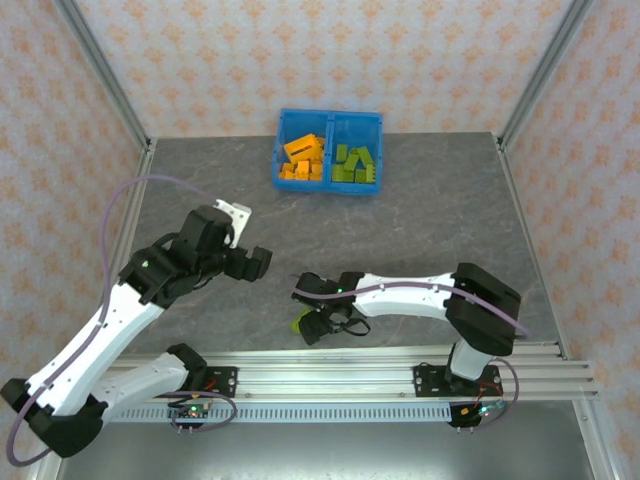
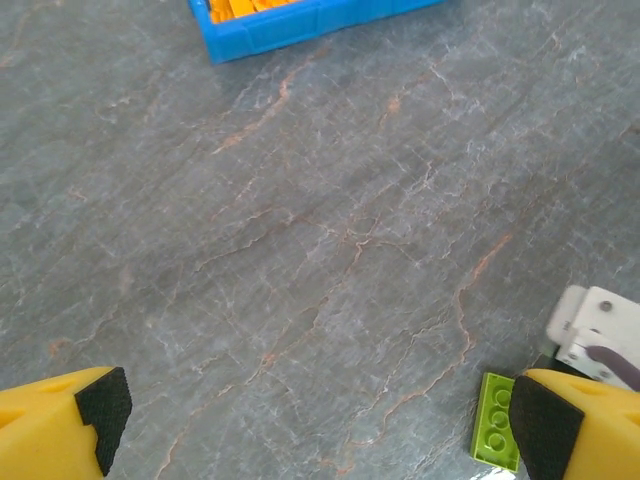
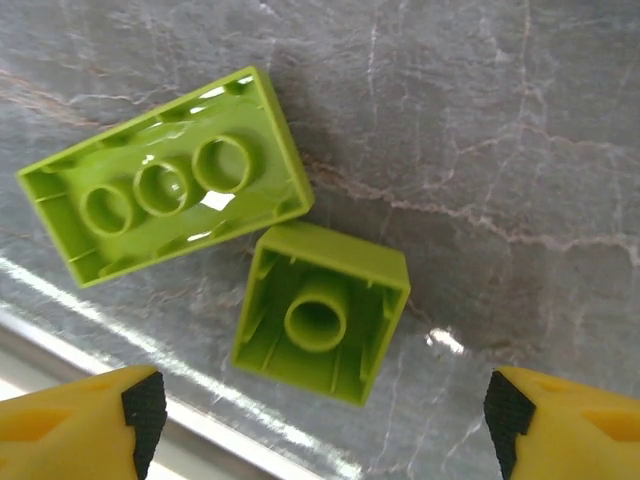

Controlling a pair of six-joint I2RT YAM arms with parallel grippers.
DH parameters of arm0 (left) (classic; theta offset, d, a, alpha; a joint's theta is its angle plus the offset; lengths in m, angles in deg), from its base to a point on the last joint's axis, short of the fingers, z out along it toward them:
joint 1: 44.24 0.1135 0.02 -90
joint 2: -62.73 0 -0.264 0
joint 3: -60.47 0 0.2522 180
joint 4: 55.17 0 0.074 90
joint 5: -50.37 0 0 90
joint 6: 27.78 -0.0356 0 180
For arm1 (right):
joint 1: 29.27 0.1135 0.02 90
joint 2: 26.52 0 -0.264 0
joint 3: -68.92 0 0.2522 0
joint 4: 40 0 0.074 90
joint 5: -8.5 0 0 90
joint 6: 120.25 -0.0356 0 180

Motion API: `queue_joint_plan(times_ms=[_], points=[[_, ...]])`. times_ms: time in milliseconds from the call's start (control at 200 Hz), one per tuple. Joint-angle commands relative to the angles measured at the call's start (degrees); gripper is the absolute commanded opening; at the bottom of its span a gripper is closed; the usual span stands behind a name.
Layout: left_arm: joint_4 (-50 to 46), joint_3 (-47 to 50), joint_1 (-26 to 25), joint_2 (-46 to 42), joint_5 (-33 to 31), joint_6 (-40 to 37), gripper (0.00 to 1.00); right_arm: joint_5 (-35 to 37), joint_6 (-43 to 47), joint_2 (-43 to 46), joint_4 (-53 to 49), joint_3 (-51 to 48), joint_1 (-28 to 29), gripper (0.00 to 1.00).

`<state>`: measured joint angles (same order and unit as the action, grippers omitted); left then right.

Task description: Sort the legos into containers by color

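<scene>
The blue bin [image 1: 329, 186] stands at the far middle of the table; its left container holds orange legos [image 1: 302, 160] and its right one lime green legos [image 1: 356, 165]. My right gripper [image 1: 318, 318] is low over the table near the front edge, open. Two lime green legos lie upside down under it: a long one [image 3: 165, 190] and a square one [image 3: 320, 315], which sits just ahead of the gap of my right gripper [image 3: 322, 415], untouched. My left gripper [image 1: 258, 262] hovers open over bare table with nothing between its fingers [image 2: 100, 410]. A green lego [image 2: 497, 420] lies beside its right finger.
The aluminium rail [image 1: 400, 365] runs along the near edge, close to the two loose bricks, and shows as a pale strip [image 3: 150, 440]. The bin's blue corner [image 2: 300, 25] is far ahead of the left gripper. Frame posts and patterned walls enclose the grey table [image 1: 430, 220].
</scene>
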<state>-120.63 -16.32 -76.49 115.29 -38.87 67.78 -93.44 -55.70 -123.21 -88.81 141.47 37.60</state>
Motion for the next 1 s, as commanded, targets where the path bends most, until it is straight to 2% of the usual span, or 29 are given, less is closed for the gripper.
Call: queue_joint_plan(times_ms=[0,70,205,380,566,686,811,931,996], points=[[-0.41,2.13,0.0,-0.56,-1.77,1.55,1.0,2.85,-0.45,-0.89,3.24,1.25,0.43,0.77],[-0.2,2.7,0.06,0.14,-1.71,1.54,1.0,2.31,-0.94,-1.6,5.15,0.55,0.4,0.71],[-2.08,1.05,0.05,3.8,-0.73,1.51,1.0,2.19,-2.38,-3.34,6.41,0.37,0.45,0.54],[-2.71,-0.81,0.07,6.51,0.87,0.5,1.0,5.32,-3.36,-2.83,5.15,0.58,0.33,0.41],[1.48,1.76,0.0,3.25,5.31,-0.56,1.0,8.56,-4.95,5.64,4.18,-2.0,-1.1,0.32],[4.54,3.82,0.04,-0.2,9.98,-2.36,1.0,9.59,-5.08,15.25,4.02,-4.38,-5.97,0.3],[7.79,5.07,0.03,-2.94,21.44,-5.01,1.0,7.66,-2.41,22.98,4.57,-4.14,-13.96,0.3],[10.87,6.14,-0.16,-4.03,33.57,-7.05,1.0,0.88,0.35,24.85,7.27,-1.08,-23.19,0.29],[11.81,6.62,-0.53,-4.3,37.23,-8.13,1.0,-2.36,1.53,23.39,8.43,1.58,-27.01,0.29]])
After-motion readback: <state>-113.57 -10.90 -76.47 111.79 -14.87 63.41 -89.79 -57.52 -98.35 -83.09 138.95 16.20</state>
